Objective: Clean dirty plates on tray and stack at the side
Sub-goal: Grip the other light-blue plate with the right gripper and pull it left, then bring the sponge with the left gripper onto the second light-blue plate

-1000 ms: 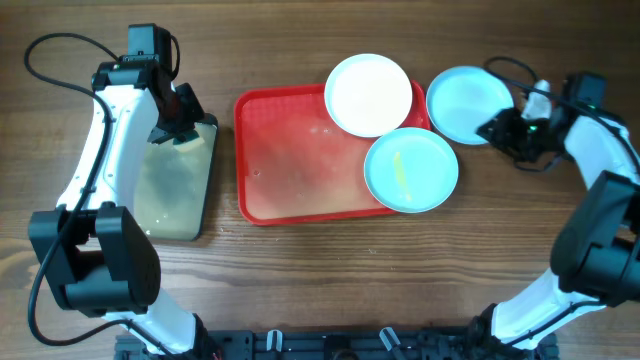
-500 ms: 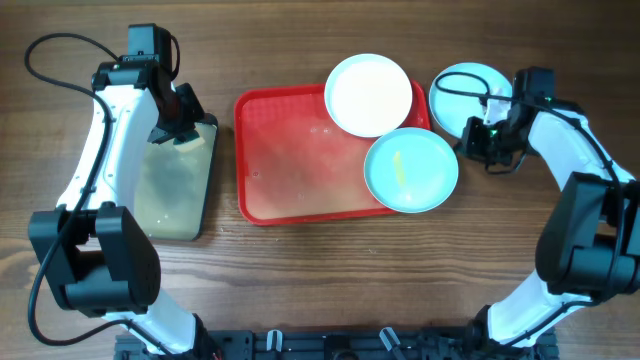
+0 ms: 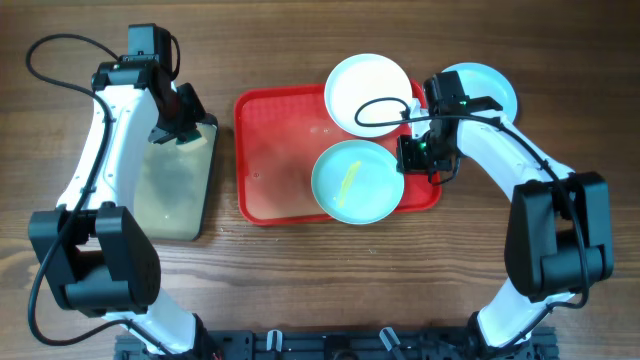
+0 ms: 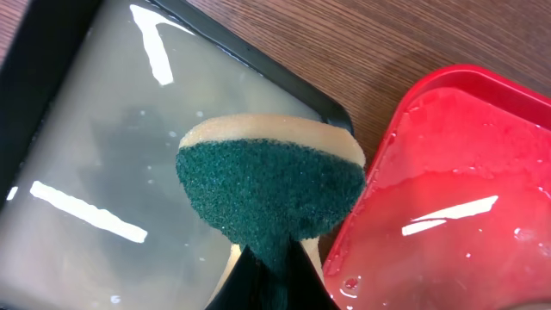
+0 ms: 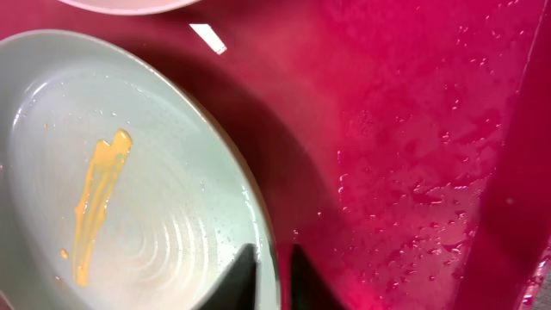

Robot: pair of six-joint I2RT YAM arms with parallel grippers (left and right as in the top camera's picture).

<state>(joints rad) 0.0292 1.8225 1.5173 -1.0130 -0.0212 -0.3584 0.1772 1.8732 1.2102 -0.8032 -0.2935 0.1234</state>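
One smeared plate's (image 5: 129, 172) rim sits between right jaws.

Setting is reading as a robotics lab bench: left arm (image 3: 105, 140) and right arm (image 3: 500, 150) are trailing loose black cables (image 3: 60, 38) over a wood-grain worktop (image 3: 300, 290); a black mounting rail (image 3: 330, 343) is lining its edge.

I saw the red tray (image 3: 280, 150) lying flat, its floor wet. A pale blue plate (image 3: 358, 182) with a yellow smear sat in its near right part, rim between the right gripper (image 5: 269, 267) fingers. The white plate (image 3: 368, 94) overhung the tray's far right corner. A second blue plate (image 3: 492, 88) lay on the table (image 3: 300, 280) just right of it, partly hidden.
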